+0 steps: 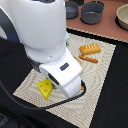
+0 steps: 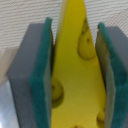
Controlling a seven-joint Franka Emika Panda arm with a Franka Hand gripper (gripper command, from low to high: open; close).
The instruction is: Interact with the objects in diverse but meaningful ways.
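A yellow holed cheese wedge (image 2: 75,75) fills the wrist view, standing between the two green-padded fingers (image 2: 46,75) of my gripper (image 2: 75,65). Both pads press against its sides. In the exterior view the cheese wedge (image 1: 45,89) is held in the air above the near left part of the woven placemat (image 1: 102,95), right beside the arm's white hand (image 1: 65,75), whose body hides the fingers. An orange-brown bread loaf (image 1: 90,48) lies farther back on the placemat. Another toy item is in view.
A thin orange-brown stick (image 1: 88,59) lies just in front of the loaf. Two dark pots (image 1: 92,11) (image 1: 71,9) and a pale bowl (image 1: 123,17) stand on the brown surface behind. A black cable (image 1: 75,97) loops over the mat by the hand.
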